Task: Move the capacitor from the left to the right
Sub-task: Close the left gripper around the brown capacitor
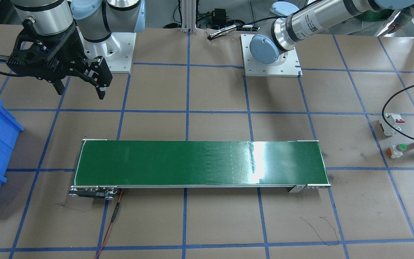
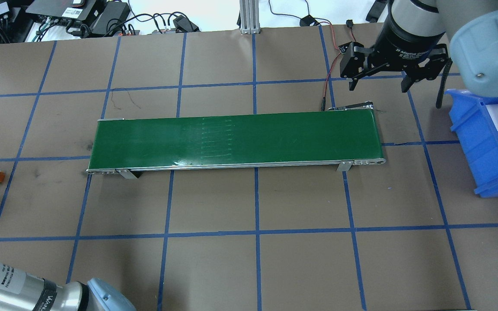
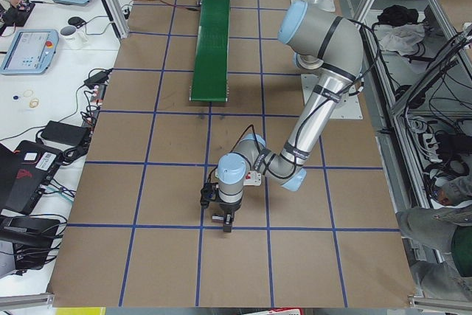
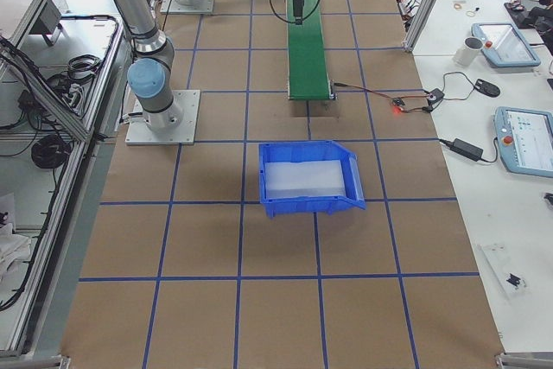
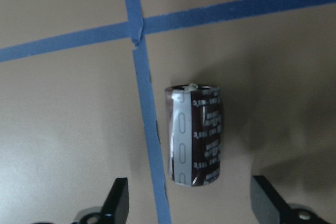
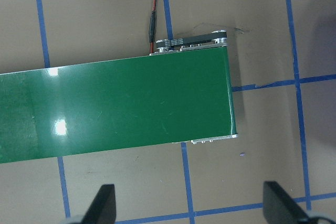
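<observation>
Reaching for the pick-up is judged to be the step in hand: nothing is gripped yet. The left gripper [image 5: 191, 203] is held above the brown paper with its 2 fingers [image 5: 118, 199] spread wide, seen at 7 and 5 o'clock of the left wrist view. The capacitor [image 5: 195, 135] is found between them and a little toward 12 o'clock, lying on its side on the paper. Its long axis is set from 12 to 6 o'clock, and a blue tape line [image 5: 151, 140] is just beside it at its 9 o'clock. No contact between fingers and capacitor is shown. In the overhead view the right gripper [image 2: 379, 84] is held empty and likewise spread. It is placed at 12 o'clock of the right end of the green belt [image 2: 236, 138], with the blue bin [image 2: 469, 134] at its 4 o'clock.

For the next move a straight descent is called for, so that the fingers are brought down at the capacitor's 9 and 3 o'clock sides. A closing across its round body is then needed. Because it lies on its side, a roll is to be expected if 1 finger arrives first, so centring is needed beforehand
</observation>
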Motion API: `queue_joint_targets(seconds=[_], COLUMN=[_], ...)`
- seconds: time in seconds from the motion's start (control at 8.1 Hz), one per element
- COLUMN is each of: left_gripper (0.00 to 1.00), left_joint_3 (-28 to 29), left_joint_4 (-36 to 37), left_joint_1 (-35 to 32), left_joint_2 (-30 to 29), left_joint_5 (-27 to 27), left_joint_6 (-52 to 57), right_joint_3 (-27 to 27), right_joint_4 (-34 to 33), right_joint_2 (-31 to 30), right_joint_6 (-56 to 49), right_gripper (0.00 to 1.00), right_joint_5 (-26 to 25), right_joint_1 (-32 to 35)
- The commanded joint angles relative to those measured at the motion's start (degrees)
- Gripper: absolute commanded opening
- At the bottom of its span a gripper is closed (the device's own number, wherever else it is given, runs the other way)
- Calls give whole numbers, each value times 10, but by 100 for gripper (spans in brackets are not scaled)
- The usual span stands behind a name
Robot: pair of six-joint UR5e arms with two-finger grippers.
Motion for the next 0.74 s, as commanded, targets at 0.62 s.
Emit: queue_joint_targets(seconds=[0.62], left_gripper=[68], left_joint_3=[19], left_joint_4=[22], left_joint_1=[-1], left_joint_2=[-2], left_joint_5=[-63], left_joint_6=[-13], right_joint_3=[1], right_joint_4=[1], right_joint_2=[0], right_joint_6=[0], right_gripper=[100], right_joint_5=[-1], right_joint_1=[0])
